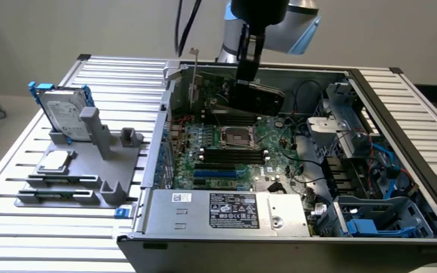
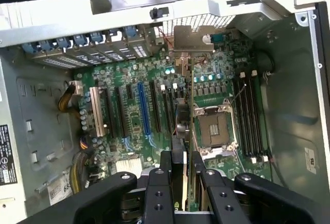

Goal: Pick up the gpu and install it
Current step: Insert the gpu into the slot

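Note:
The gpu (image 1: 260, 98) hangs above the motherboard (image 1: 234, 153) at the far end of the open computer case (image 1: 400, 142). Its black cover faces the exterior view's right, and its silver bracket (image 1: 194, 62) stands upright near the case's rear wall. My gripper (image 1: 245, 77) comes down from above and is shut on the card's upper edge. In the wrist view the gpu (image 2: 187, 105) shows edge-on between my two black fingers (image 2: 166, 168). Its bracket (image 2: 193, 41) sits by the rear slot openings, and the card hangs beside the CPU socket.
A grey fixture (image 1: 89, 170) on the slatted table at the exterior view's left holds a silver hard drive with blue rails (image 1: 63, 114) and a small square CPU chip (image 1: 57, 161). Inside the case are the power supply (image 1: 226, 210), the CPU socket (image 1: 236, 136), cables and a blue drive cage (image 1: 374, 219).

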